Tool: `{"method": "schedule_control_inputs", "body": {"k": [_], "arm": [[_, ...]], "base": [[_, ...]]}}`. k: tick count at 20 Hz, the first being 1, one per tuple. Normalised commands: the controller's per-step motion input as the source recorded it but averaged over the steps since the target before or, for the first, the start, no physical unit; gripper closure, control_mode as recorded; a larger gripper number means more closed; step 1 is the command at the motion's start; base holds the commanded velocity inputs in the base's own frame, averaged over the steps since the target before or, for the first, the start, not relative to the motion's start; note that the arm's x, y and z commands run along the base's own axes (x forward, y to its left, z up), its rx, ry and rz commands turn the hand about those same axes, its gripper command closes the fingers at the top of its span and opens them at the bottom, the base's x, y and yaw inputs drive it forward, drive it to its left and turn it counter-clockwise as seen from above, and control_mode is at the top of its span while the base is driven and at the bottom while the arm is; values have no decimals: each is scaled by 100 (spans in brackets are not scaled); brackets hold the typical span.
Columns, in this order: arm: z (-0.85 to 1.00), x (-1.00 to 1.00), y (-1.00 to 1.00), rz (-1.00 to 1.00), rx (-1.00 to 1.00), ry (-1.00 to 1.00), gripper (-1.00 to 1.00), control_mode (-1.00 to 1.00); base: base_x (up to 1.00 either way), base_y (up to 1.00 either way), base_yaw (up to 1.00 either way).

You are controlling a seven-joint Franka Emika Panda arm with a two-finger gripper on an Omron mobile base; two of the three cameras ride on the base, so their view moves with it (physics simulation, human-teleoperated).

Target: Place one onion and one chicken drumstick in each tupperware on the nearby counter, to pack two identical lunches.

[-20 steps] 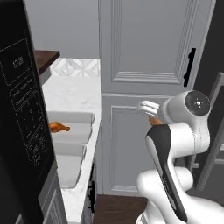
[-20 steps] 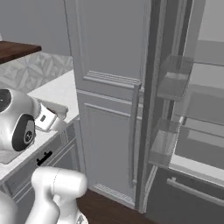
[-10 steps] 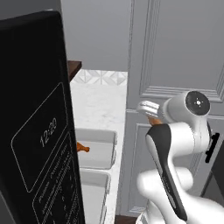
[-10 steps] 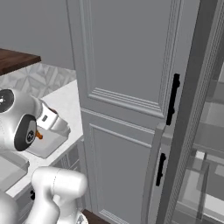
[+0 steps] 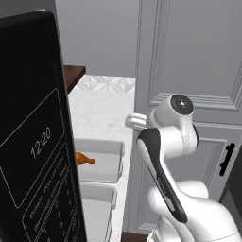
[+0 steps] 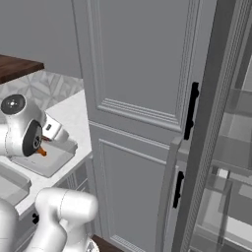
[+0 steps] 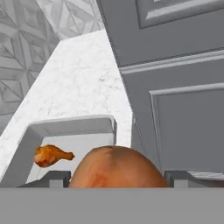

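My gripper (image 7: 116,177) is shut on a round orange-brown onion (image 7: 114,168) that bulges between the two finger tips. It hangs just to the right of the far tupperware (image 7: 65,124), close to the tall cabinet door. One chicken drumstick (image 7: 51,155) lies in that tupperware (image 5: 100,144), near its left side. The drumstick (image 5: 84,159) also peeks out past the microwave's edge. A second tupperware (image 5: 97,208) sits nearer to me on the white marble counter (image 5: 101,111). From the right, the gripper (image 6: 51,133) only looks to be above the far tupperware (image 6: 49,162).
A black microwave (image 5: 33,156) blocks the left foreground. A tall grey cabinet door (image 6: 138,74) stands right beside the counter's end. An open fridge (image 6: 231,162) with shelves lies to the right. A dark wooden shelf (image 5: 73,75) runs above the counter's back.
Both base views have shifted as the base drove: the microwave looms larger and the fridge slid right. The arm has moved toward the far tupperware and keeps its hold on the onion.
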Motion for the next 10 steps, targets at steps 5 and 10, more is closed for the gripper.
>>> {"method": "schedule_control_inputs", "body": {"k": [5, 10], "arm": [[-72, 46, 84, 10, 0, 15, 100, -100], [-72, 49, 63, 8, 0, 16, 100, -100]], "base": [[0, 0, 0], [0, 0, 0]]}}
